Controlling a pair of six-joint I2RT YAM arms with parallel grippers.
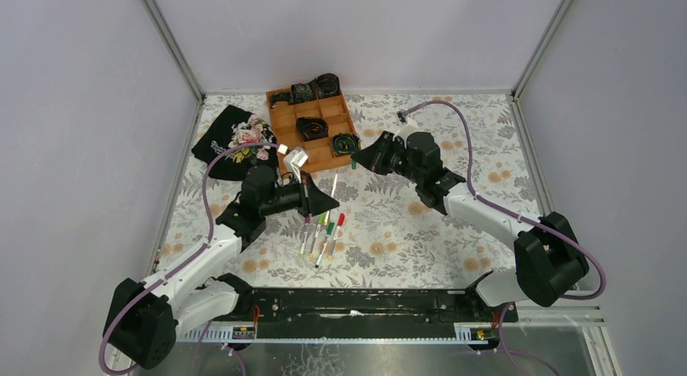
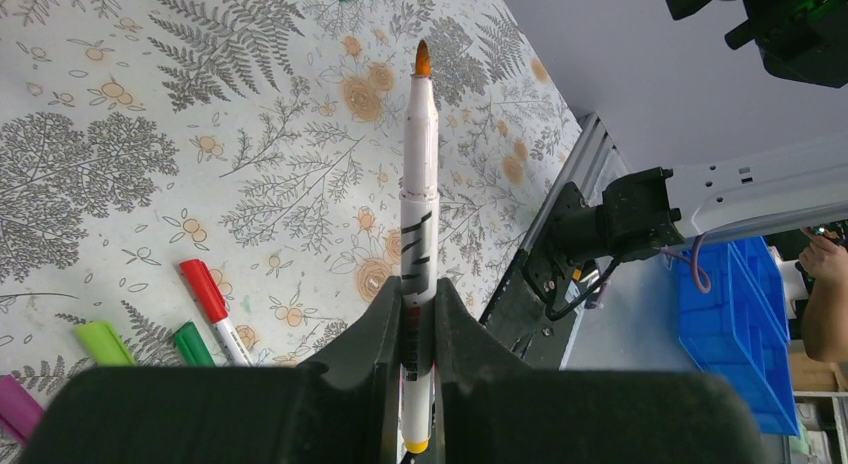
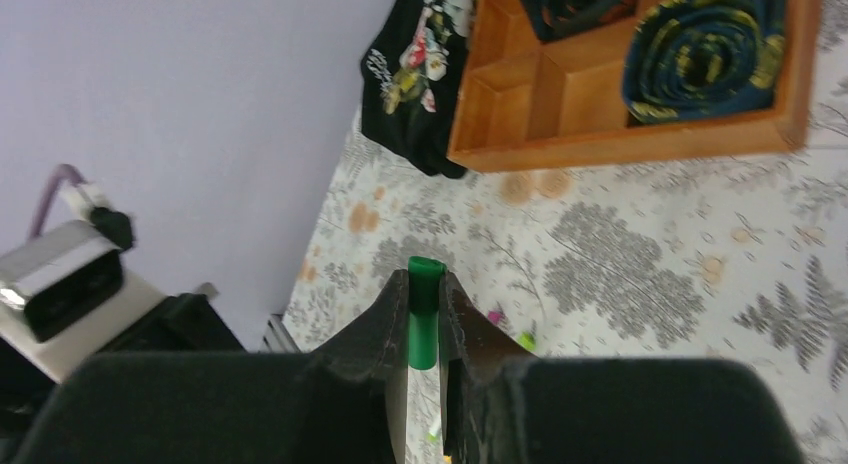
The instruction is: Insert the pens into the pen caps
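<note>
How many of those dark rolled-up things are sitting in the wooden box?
5 rolls in the wooden box: three side by side at its far end, one in a middle compartment, one at its near right corner. More may be hidden underneath.

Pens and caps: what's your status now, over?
Left pincer shut on orange-tipped pen. Right pincer shut on green cap. Not yet joined; other pens lie on table.

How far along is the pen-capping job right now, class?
Looks done: one white pen with a red plastic cap lies closed on the floral tablecloth. In hand: the left end effector grips a white orange-tipped pen, tip bare; the right end effector pinches a green plastic cap. Left: joining those two; whether the lime-green cap nearby sits on a pen is hidden.
</note>
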